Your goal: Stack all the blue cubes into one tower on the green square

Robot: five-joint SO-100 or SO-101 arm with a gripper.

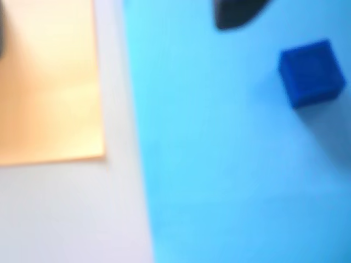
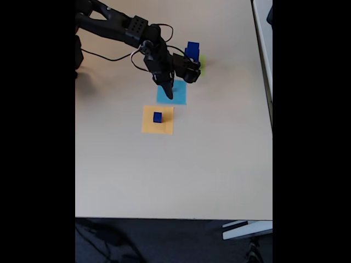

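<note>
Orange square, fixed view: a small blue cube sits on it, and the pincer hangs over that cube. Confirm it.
Wrong on the pincer: the fixed view shows it over the light-blue square. The small blue cube does sit on the orange square.

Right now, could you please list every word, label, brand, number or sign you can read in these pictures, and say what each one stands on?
None: no readable text in either view.
The blue cube, light-blue square and orange square in the blurred wrist view show plain faces.
In the fixed view the arm, the table and the small blue cube on the orange square carry no legible marking; anything there is too small to read.
</note>
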